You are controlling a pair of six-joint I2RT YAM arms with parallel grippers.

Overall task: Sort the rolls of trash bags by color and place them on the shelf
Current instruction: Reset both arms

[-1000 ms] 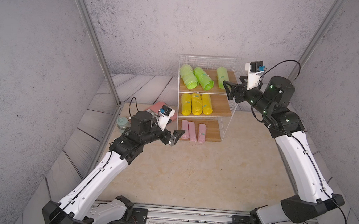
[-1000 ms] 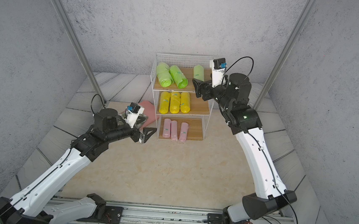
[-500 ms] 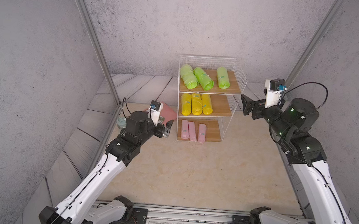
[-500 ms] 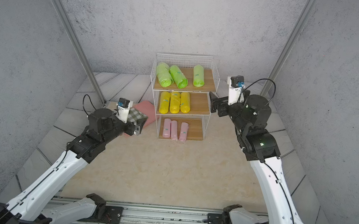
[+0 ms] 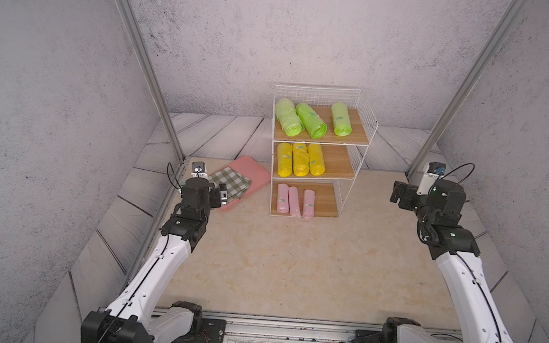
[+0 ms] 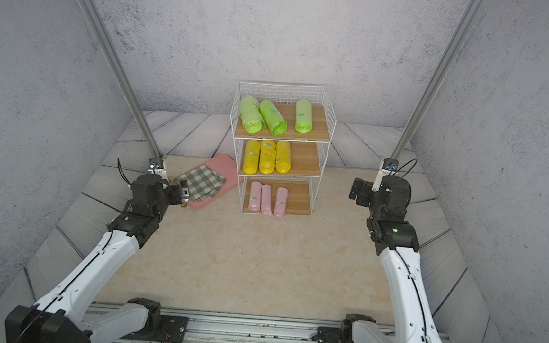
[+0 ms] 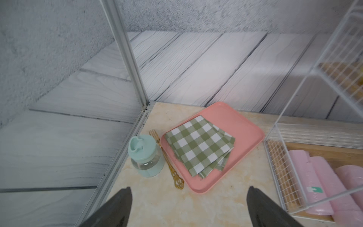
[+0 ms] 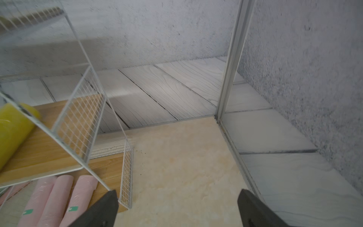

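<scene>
Nine rolls [image 5: 300,159] (three per color), one shelf [image 5: 358,132].

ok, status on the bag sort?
Both empty: left jaws open, right jaws open. All nine on the shelf: green rolls top, yellow rolls middle, pink rolls bottom. Pink tray and checked cloth beside it, nothing blocking.

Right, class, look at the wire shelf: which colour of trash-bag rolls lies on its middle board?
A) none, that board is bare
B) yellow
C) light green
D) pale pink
B: in a top view the three yellow rolls lie side by side on the middle board of the shelf, with the green rolls on the board above and the pink rolls on the board below.
</scene>
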